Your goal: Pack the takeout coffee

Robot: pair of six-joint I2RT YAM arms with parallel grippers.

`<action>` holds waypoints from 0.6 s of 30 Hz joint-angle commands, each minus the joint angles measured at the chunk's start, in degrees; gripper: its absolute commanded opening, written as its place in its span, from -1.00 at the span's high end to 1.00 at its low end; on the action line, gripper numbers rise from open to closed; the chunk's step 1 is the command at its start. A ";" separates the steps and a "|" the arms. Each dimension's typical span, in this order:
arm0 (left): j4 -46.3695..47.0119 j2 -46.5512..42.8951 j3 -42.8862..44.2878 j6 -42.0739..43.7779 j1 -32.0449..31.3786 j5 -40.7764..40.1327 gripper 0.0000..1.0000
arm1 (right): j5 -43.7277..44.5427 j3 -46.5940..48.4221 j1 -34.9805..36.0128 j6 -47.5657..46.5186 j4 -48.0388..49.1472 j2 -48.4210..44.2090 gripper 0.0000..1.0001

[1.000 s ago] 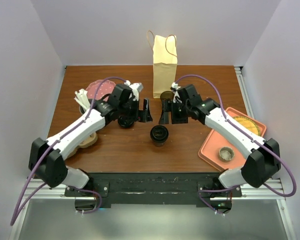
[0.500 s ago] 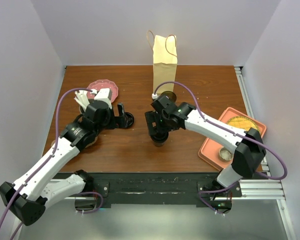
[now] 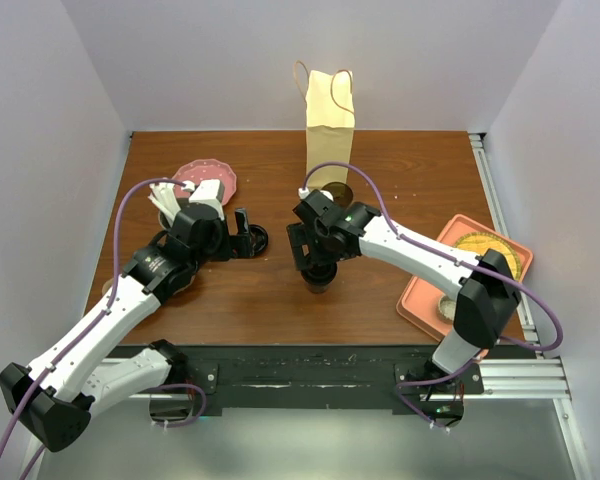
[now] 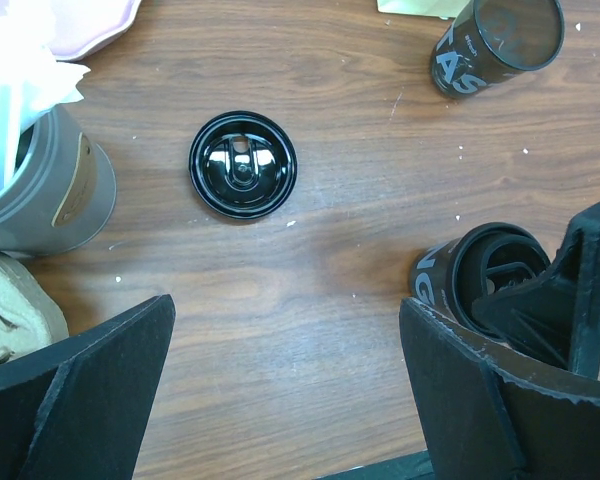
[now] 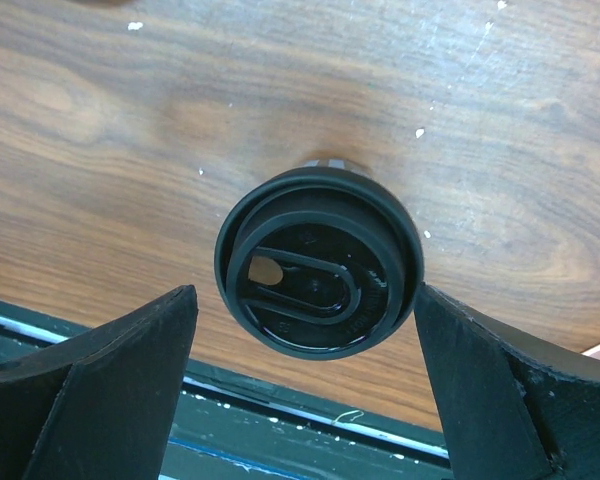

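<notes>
The takeout coffee (image 3: 320, 278) is a short dark cup with a round black lid (image 5: 318, 262), standing upright near the table's middle. My right gripper (image 3: 305, 248) hangs right over it, open, one finger on each side of the lid (image 5: 302, 305); the right finger is at the lid's rim. The tan paper bag (image 3: 330, 110) stands upright at the back. My left gripper (image 3: 242, 232) is open above bare wood (image 4: 285, 400), left of the coffee (image 4: 475, 275), holding nothing.
A loose flat black lid (image 4: 243, 165) lies by the left gripper. An open dark cup (image 4: 500, 45) stands in front of the bag. A grey cup of white utensils (image 3: 165, 205) and pink plate (image 3: 205, 178) sit back left; an orange tray (image 3: 420, 300) sits right.
The right gripper swung left and down over the coffee, and the left arm drew back to the left. Both jaws opened wider. Little has moved in the last half second.
</notes>
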 commanded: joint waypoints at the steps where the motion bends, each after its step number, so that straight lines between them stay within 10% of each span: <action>1: 1.74 -0.93 -0.23 -1.25 0.25 -0.33 -1.00 | 1.94 2.32 1.00 0.05 -1.29 0.49 -0.84; 18: 1.65 -0.14 0.56 -1.25 0.16 -0.15 -1.00 | 7.21 -0.32 1.70 -3.29 -2.26 0.14 -0.37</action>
